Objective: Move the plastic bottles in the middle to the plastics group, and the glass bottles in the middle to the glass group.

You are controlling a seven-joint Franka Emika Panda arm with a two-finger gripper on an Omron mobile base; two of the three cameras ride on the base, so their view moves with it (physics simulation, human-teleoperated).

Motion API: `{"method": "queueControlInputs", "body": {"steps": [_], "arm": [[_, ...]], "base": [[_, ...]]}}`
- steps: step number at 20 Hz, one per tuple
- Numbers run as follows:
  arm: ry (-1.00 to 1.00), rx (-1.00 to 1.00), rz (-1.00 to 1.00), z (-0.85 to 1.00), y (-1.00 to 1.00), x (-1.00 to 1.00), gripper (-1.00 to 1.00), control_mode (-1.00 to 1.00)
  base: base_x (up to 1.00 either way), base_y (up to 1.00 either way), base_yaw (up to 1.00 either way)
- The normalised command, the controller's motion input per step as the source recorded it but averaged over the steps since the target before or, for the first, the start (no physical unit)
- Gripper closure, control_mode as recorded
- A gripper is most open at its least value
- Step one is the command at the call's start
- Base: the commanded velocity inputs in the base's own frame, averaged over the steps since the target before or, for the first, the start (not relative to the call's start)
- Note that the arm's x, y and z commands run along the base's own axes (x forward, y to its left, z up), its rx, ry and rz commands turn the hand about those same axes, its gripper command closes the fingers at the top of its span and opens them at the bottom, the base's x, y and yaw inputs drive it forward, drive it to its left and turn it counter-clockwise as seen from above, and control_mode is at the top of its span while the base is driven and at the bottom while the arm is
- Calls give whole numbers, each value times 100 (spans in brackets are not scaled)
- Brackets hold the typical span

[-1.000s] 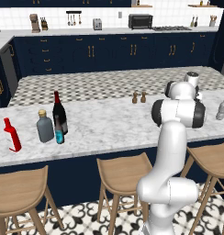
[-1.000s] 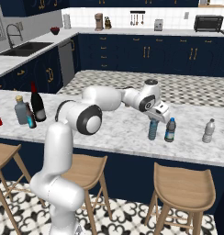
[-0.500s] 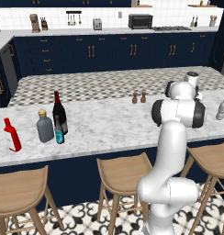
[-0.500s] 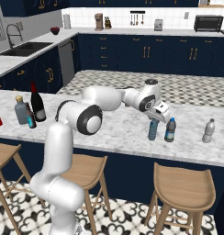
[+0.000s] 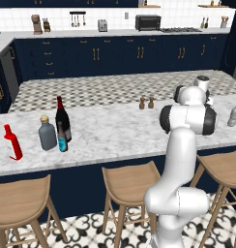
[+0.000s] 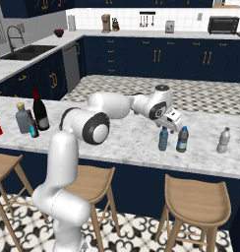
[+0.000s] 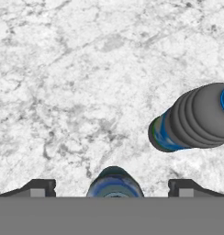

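Two spread fingers of the gripper (image 7: 112, 189) straddle the pale-blue bottle (image 6: 163, 139), released, standing upright just beside the dark blue-labelled bottle (image 6: 182, 139).

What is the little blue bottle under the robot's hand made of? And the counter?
The little pale-blue bottle looks like see-through plastic: light passes through its thin body. The counter looks like polished marble, white with grey veins, though the veining could be an imitation.

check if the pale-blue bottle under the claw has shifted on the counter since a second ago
No. The pale-blue bottle stands upright beside the dark blue-capped bottle, as before.
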Motion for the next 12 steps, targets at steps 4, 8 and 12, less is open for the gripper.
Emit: {"method": "queueControlInputs", "body": {"steps": [4,8,12], "arm": [[-1,0,0,10,0,-9,-100,-100],[-2,0,0,20,24,-38,-100,-100],[-10,0,5,3,42,-91,-100,-100]], "base": [[0,0,0],[0,0,0],[0,0,0]]}}
